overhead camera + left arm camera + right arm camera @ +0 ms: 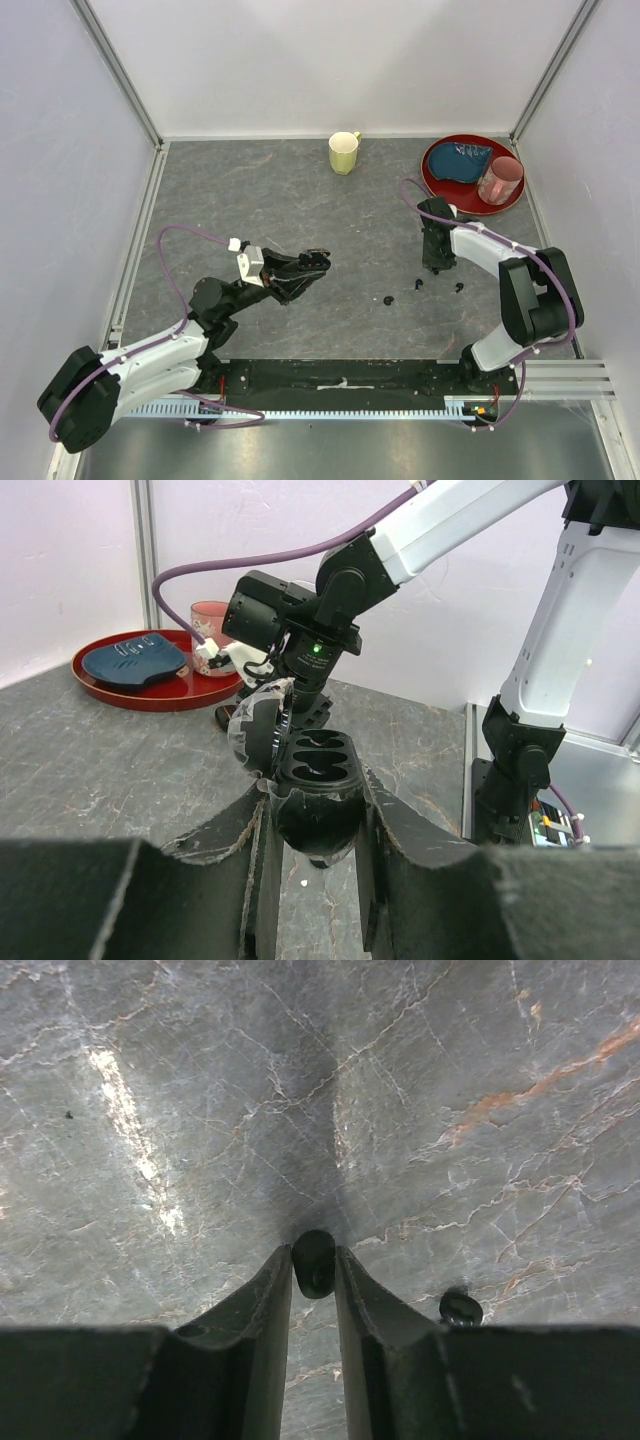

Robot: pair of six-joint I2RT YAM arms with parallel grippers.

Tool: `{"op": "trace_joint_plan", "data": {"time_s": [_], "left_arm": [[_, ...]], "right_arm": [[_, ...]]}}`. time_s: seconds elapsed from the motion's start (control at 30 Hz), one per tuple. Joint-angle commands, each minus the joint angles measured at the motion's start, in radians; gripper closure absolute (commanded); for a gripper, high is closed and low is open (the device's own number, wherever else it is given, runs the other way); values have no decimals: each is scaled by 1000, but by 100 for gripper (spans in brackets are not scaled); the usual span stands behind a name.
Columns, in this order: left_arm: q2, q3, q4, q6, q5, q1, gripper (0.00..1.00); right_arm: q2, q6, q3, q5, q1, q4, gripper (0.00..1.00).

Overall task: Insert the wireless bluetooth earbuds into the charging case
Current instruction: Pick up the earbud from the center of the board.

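Observation:
My left gripper is shut on the charging case, a glossy black oval box held above the table with its lid open and two empty slots showing. In the top view the case sits at the fingertips. My right gripper points down at the table, closing on one tiny black earbud at the fingertips. A second earbud lies on the table just right of those fingers. In the top view the right gripper is right of centre, with small black bits on the table near it.
A yellow mug stands at the back centre. A red tray at the back right holds a blue cloth and a pink cup. White walls enclose the grey marbled table. The right arm looms just behind the case.

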Motion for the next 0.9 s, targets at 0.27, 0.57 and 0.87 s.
{"op": "trace_joint_plan", "data": {"time_s": [0.27,0.57,0.87], "left_arm": [[-16,-10,35,9,-25,-4,98],[-22,-11,34,7,-27,-4,98],[-23,-10,31,7,-27,-4,98]], "right_arm": [[2,16,32,15,2,-18,85],[-7,3,49,11,2,-44,74],[-23,-4,49,15,2,-59,73]]}}
